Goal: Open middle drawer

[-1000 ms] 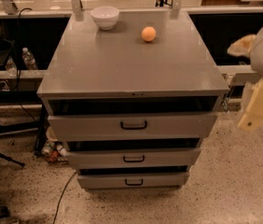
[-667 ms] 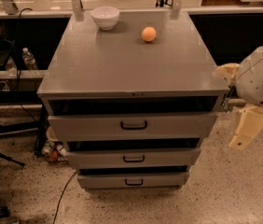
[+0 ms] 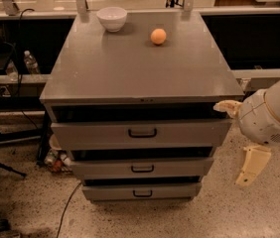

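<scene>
While the gripper (image 3: 251, 165) is held low at the right edge of the frame, just beside the cabinet (image 3: 140, 68), the middle drawer (image 3: 184, 168) is found to its left at lower centre, its front running left to right with the small black handle (image 3: 142, 168) at mid-width. The gripper is spread wide open. The arm (image 3: 271, 113) is cut off by the frame edge, and the drawer's inside is lost in shadow.

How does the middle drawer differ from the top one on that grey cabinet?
The top drawer looks wider and taller; the middle drawer looks smaller. The top drawer's handle is larger than the middle drawer's. Both are grey with a black loop handle at the centre. The claw hangs right of the cabinet, level with the top drawer, touching neither.
</scene>
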